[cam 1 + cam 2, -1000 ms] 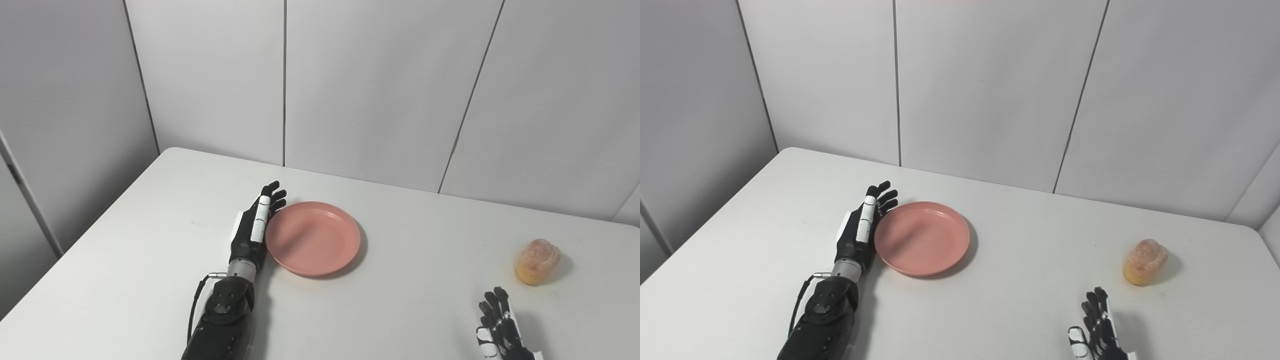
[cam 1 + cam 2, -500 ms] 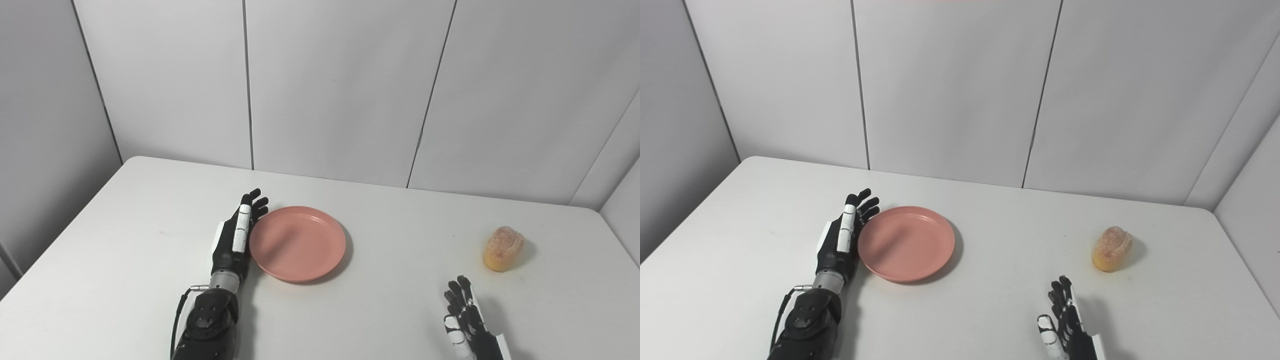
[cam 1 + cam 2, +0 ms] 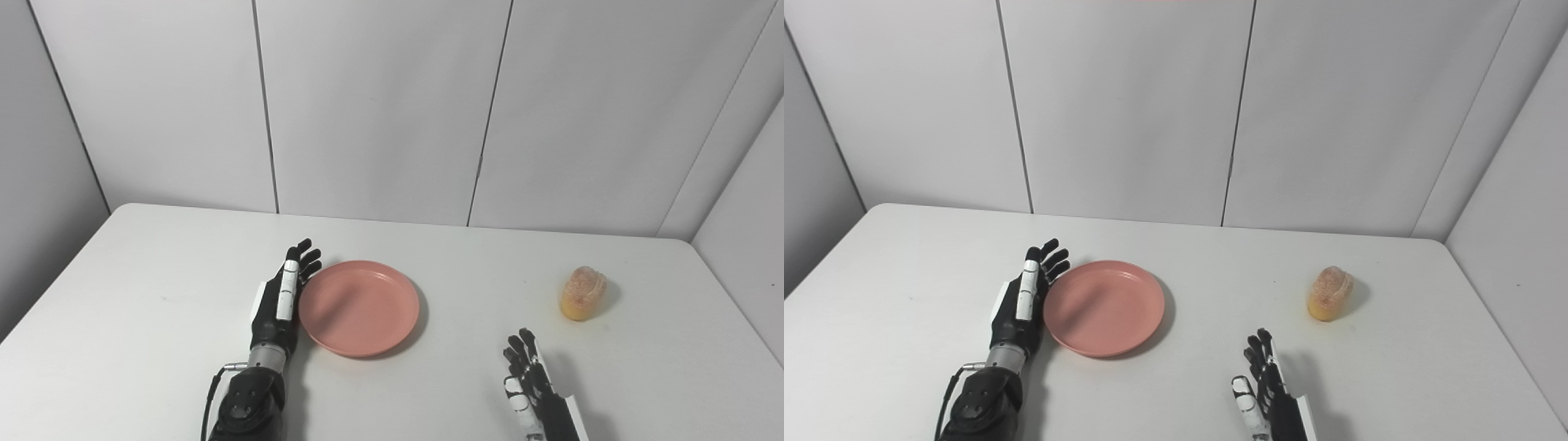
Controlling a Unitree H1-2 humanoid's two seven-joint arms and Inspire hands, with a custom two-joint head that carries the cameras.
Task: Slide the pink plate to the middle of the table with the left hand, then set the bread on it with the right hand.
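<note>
Left robot hand [image 3: 280, 301], black and white, fingers extended and apart, lies edge-on against the left rim of one round, shallow pink plastic plate [image 3: 359, 307], left of the middle of the white tabletop [image 3: 153, 318]. Right robot hand [image 3: 531, 383], fingers spread, holds nothing, near the front edge. One golden, sugared bread roll [image 3: 582, 293] stands beyond it, well apart from the plate.

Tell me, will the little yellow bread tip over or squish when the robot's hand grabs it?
The small golden-yellow bread roll stands on end, taller than wide, so a sideways nudge may well topple it. It looks soft and crumbly, so a firm squeeze could dent it. It is probably light. The right hand is open, apart from it.
</note>
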